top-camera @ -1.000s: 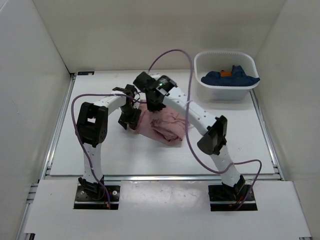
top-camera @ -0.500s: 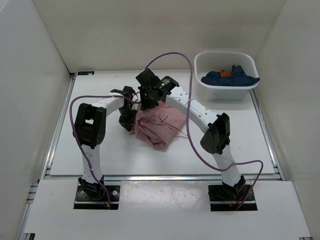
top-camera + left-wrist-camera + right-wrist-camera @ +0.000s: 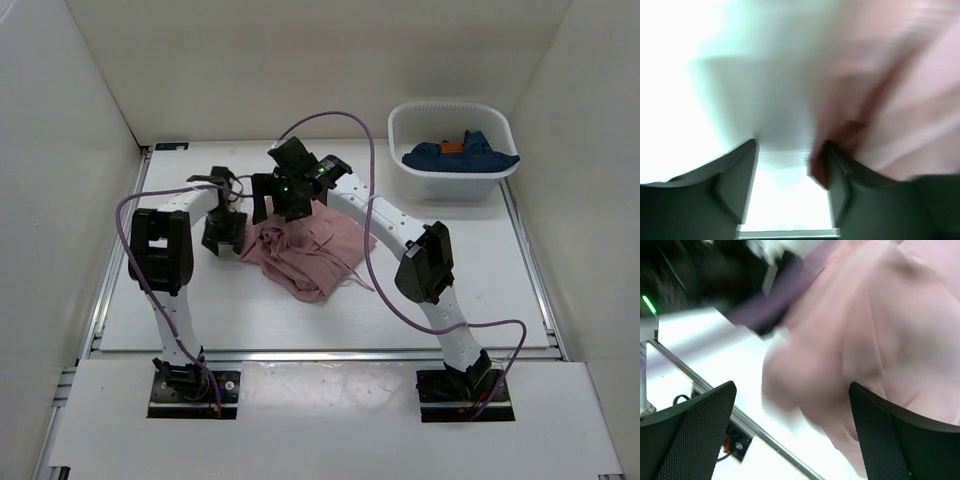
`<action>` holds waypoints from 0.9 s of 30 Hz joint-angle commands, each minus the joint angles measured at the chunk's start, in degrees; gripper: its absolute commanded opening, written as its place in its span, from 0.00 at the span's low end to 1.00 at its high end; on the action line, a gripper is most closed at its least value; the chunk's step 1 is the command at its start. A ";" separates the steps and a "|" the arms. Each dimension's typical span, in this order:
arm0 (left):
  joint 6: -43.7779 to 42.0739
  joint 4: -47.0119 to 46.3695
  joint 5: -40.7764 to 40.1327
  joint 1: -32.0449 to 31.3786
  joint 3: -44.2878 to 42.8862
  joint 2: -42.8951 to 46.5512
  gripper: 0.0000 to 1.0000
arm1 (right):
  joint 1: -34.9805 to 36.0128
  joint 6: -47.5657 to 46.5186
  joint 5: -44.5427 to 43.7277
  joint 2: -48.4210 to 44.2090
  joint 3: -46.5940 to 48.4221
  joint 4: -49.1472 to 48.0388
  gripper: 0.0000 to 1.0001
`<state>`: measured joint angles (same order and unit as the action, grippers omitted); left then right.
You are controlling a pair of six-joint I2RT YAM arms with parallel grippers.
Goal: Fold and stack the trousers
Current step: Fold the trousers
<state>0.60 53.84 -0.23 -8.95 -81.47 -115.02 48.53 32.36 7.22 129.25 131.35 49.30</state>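
The trousers [image 3: 305,252] lie as a crumpled dusty-pink heap in the middle of the table [image 3: 200,310], with a thin drawstring trailing off to the right. My left gripper [image 3: 222,236] hangs just left of the heap. In the blurred left wrist view it [image 3: 790,145] is open over bare table, and the pink fabric [image 3: 900,100] lies against the outside of its right finger. My right gripper [image 3: 276,196] hovers over the heap's far left edge. Its jaws [image 3: 792,387] stand wide open above the trousers [image 3: 880,330], holding nothing.
A white bin [image 3: 450,185] stands at the back right with a dark blue garment [image 3: 460,154] inside. White walls close in the table on three sides. Purple cables loop from both arms over the table.
My right gripper has opened and let go of the trousers, which dropped into a flatter heap. My left gripper has drawn back to the left off the fabric and stands open.
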 commanded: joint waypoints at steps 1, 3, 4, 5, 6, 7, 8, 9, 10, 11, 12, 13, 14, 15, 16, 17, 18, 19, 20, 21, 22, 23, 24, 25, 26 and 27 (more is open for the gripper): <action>-0.60 -1.29 -6.09 6.13 -5.25 4.98 0.72 | 0.07 -5.28 1.31 -4.61 0.40 -4.74 0.98; -0.60 -1.29 -7.76 7.45 -8.34 5.59 0.76 | 0.07 -7.21 -0.62 -7.24 -0.22 -3.51 0.98; -0.60 -1.29 -9.25 7.46 -11.57 5.60 0.81 | 0.07 -7.83 -1.76 -8.13 -0.22 -2.90 0.98; -0.60 -1.29 -9.26 7.46 -13.26 6.29 0.83 | 0.07 -8.45 -3.17 -9.62 -0.22 -0.98 0.98; -0.60 -1.29 -9.26 6.67 -14.84 7.35 0.86 | 0.07 -9.06 -4.22 -10.41 0.39 0.17 0.98; -0.60 -1.29 -9.26 5.10 -16.16 7.97 0.89 | 0.07 -9.07 -5.98 -11.55 0.40 1.05 0.98; -0.60 -1.29 -7.52 4.21 -18.44 8.58 0.97 | 0.07 -9.07 -8.52 -14.78 -3.26 1.76 0.98; -0.60 -1.29 -6.11 3.33 -19.42 9.11 1.00 | 0.07 -8.37 -10.98 -16.82 -6.34 1.77 0.98; -0.60 -1.29 -4.79 1.76 -20.04 9.72 1.00 | 0.07 -6.28 -14.74 -18.93 -10.11 0.90 0.98; -0.60 -0.68 -4.00 0.96 -21.09 9.73 1.00 | -0.71 -4.52 -15.83 -22.95 -18.50 -0.07 0.98; -0.60 -0.67 -3.99 0.34 -21.10 9.73 1.00 | -2.55 -2.41 -15.84 -24.64 -22.67 -2.17 0.98; -0.60 0.37 -3.99 -0.27 -21.88 8.51 1.00 | -3.70 1.96 -14.53 -27.53 -26.89 -3.41 0.98; -0.60 0.38 -5.64 -0.97 -21.89 7.89 1.00 | -4.93 4.09 -12.52 -28.69 -34.77 -4.81 0.98; -0.60 1.08 -6.53 -0.98 -21.89 7.36 1.00 | -7.20 5.94 -8.06 -29.75 -38.67 -8.57 0.98; -0.60 1.09 -6.54 -0.98 -21.89 6.57 1.00 | -8.01 9.01 -5.58 -30.72 -42.45 -10.95 0.98; -0.60 1.09 -7.15 -0.98 -21.10 6.57 1.00 | -8.89 10.52 -3.55 -31.33 -45.88 -13.33 0.98; -0.60 1.09 -6.02 -0.98 -20.31 6.57 1.00 | -10.37 11.84 -1.44 -31.86 -51.40 -17.79 0.98; -0.60 0.04 -5.05 -0.98 -19.70 6.04 1.00 | -11.26 12.98 0.67 -31.87 -53.37 -19.31 0.98; -0.60 -1.01 -5.04 -0.98 -18.91 6.04 1.00 | -12.05 15.08 3.99 -30.48 -54.78 -20.63 0.98; -0.60 -2.24 -5.04 -0.98 -17.86 5.34 1.00 | -13.45 15.80 5.16 -29.77 -56.80 -21.95 0.98; -0.60 -3.30 -7.74 -0.98 -16.37 4.73 1.00 | -14.07 16.50 6.04 -28.45 -57.51 -24.57 0.98; -0.60 -3.83 -9.16 -0.98 -16.35 2.72 1.00 | -14.69 18.07 6.92 -27.57 -58.13 -26.25 0.98; -0.60 -3.83 -11.18 -0.46 -16.35 1.65 1.00 | -15.74 18.96 9.01 -26.69 -58.66 -28.79 0.98; -0.60 -3.83 -11.72 -0.45 -16.35 0.69 1.00 | -15.75 19.93 9.82 -25.64 -58.66 -29.78 0.98; -0.60 -3.83 -11.72 0.33 -16.35 -0.11 1.00 | -16.36 20.72 10.70 -23.45 -58.66 -30.74 0.98; -0.60 -3.83 -11.72 1.12 -15.74 -0.64 1.00 | -16.37 22.03 11.40 -22.39 -57.97 -31.62 0.98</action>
<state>0.14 51.18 -9.06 -9.26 -98.43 -114.63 32.71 48.90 12.34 106.08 71.68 27.18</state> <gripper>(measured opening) 0.989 0.984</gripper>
